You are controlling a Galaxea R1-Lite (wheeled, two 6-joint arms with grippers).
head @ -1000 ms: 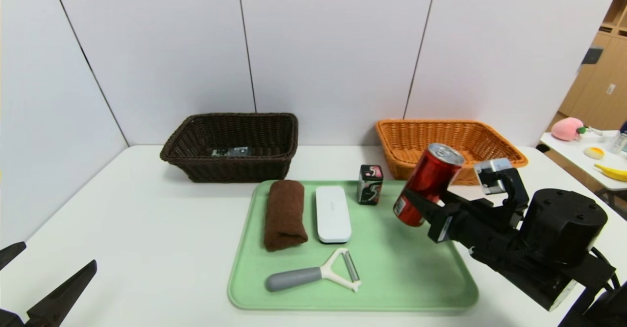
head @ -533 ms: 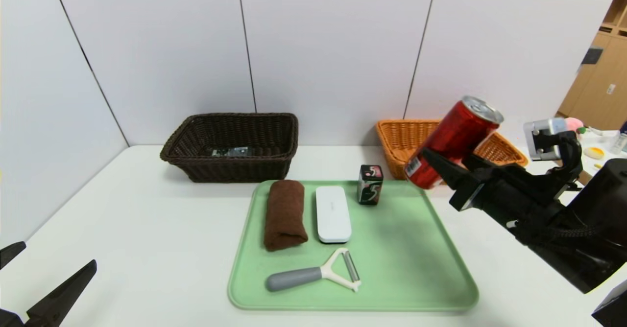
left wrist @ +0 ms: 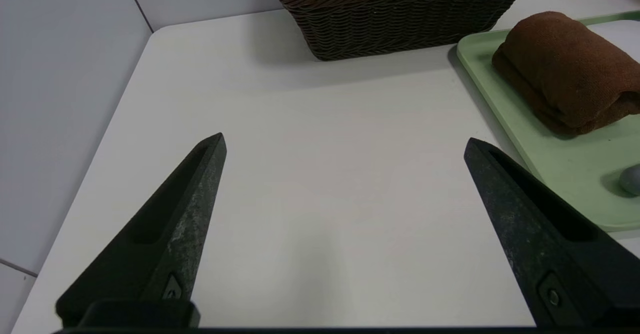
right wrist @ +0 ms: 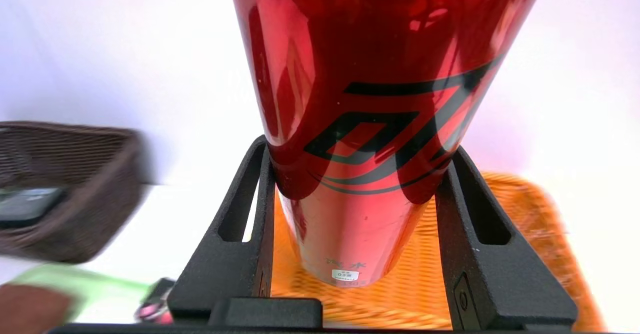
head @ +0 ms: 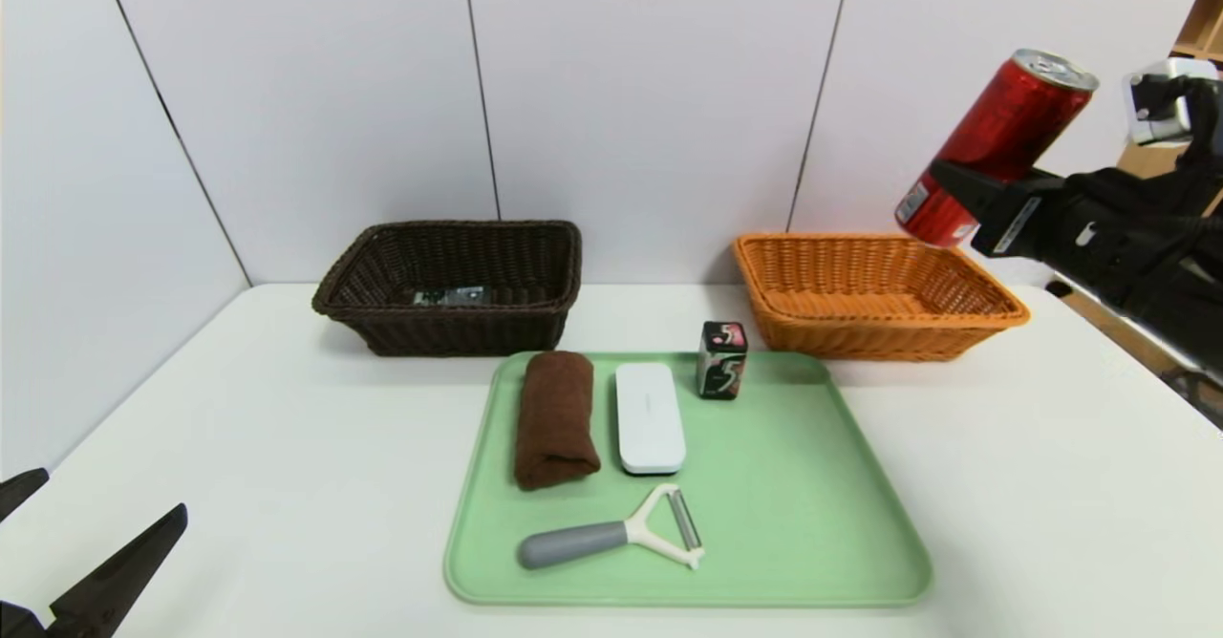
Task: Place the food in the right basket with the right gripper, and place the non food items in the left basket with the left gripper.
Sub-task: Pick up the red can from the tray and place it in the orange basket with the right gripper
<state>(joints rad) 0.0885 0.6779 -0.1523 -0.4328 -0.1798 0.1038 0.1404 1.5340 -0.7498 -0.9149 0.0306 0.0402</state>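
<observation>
Clamping the red can (head: 994,146) between its fingers, the right hand (head: 965,194) had risen from beside the green tray (head: 793,523) a second before and now hung high but still short of the orange basket (head: 874,296) at the tabletop's (head: 268,428) far right edge, the can tilted with its top up and outward. Nothing on the tray had shifted: brown towel (head: 554,416), white case (head: 649,417), gum box (head: 721,360) and peeler (head: 616,535). The dark basket (head: 449,285) sat along the far edge, left of centre. The left hand (left wrist: 345,224) stayed parked, spread open and empty, at the near left corner.
</observation>
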